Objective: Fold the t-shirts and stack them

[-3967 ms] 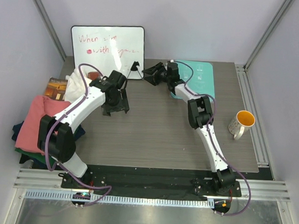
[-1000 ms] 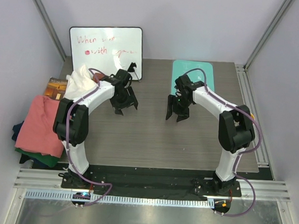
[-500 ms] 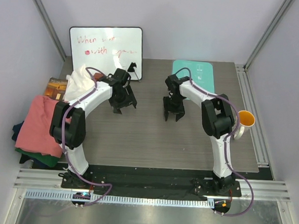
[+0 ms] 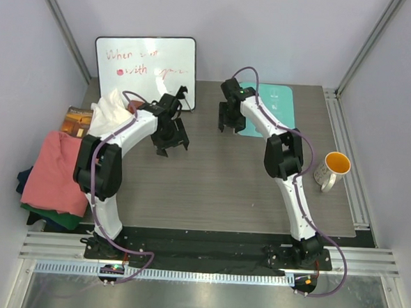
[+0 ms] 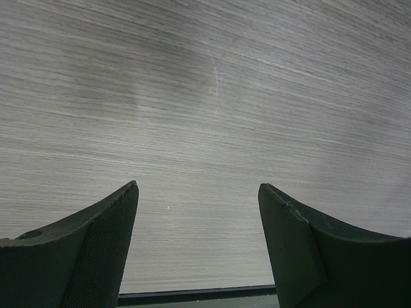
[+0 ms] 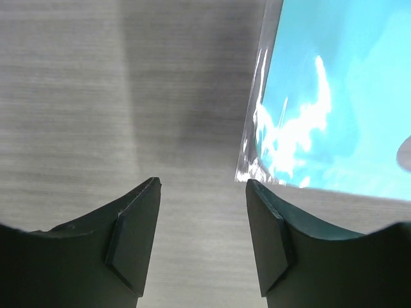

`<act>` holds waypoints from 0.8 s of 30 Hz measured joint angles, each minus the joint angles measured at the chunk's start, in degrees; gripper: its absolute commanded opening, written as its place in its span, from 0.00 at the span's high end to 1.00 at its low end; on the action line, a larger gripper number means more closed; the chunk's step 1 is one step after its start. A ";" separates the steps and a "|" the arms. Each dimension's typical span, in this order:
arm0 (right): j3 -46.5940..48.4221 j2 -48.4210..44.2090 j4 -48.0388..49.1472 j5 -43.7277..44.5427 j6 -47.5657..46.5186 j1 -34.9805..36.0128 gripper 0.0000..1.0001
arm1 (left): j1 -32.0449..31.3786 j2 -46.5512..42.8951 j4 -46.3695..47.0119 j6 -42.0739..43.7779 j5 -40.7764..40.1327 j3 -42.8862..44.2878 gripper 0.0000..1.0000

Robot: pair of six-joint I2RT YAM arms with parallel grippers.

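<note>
1. Fingers of the left gripper [image 5: 198, 189] are spread wide apart. Nothing is between them, only bare table [image 5: 212, 96].
2. The right gripper [image 6: 203, 183] is only part open and holds nothing. The teal mat [image 6: 340, 96] has its edge just past one fingertip.
3. The t-shirts [image 4: 54, 173] sit in a pile well off to the left of the left fingers. The white one [image 4: 110, 110] is nearest them.

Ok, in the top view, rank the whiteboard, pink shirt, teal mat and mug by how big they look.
Whiteboard, largest.
Pink shirt and teal mat look close; the right arm hides part of the mat.
Mug, smallest.
</note>
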 measured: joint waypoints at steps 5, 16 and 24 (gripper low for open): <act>0.85 1.01 3.26 1.05 0.96 -1.20 0.39 | 0.09 0.00 -1.27 2.05 -0.26 0.55 0.24; -0.11 2.23 8.76 -0.70 4.96 -4.09 0.39 | 0.76 -0.20 -3.21 4.83 -2.75 0.57 0.24; -5.31 -0.31 12.66 -0.70 5.84 -5.33 0.39 | 0.90 -0.35 -3.45 5.79 -3.48 0.57 0.23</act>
